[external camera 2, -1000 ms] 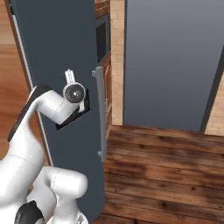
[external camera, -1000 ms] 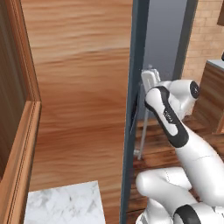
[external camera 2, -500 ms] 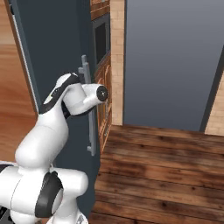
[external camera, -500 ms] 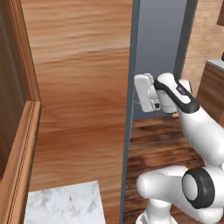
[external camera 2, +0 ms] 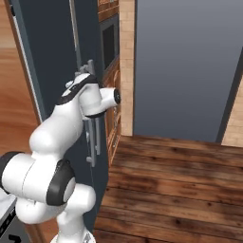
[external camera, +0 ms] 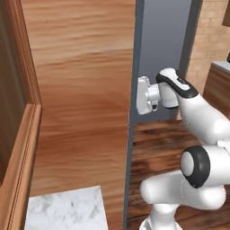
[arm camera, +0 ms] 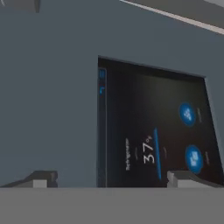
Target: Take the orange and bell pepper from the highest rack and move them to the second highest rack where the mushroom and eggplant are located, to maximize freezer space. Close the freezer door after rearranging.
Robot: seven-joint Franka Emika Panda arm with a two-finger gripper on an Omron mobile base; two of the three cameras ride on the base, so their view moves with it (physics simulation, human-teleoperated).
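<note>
Facing the dark grey freezer door (arm camera: pixel 52 109), gripper (arm camera: pixel 111 180) fingers spread and empty, display panel (arm camera: pixel 153 131) close ahead, wood floor (external camera 2: pixel 180 190) below.

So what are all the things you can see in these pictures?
freezer door: one, dark grey-blue, standing right in front of the hand
door handles: two, grey, upright bars on the door, behind the arm
display panel: one, black with blue icons and the number 37, set in the door
wood panel: one, brown, left of the door
marble counter: one, white, bottom left corner
wooden floor: one, dark brown planks, beside the robot
brick wall: one, tan, past the door
gripper: one, dark fingertips spread apart, facing the display panel
</note>
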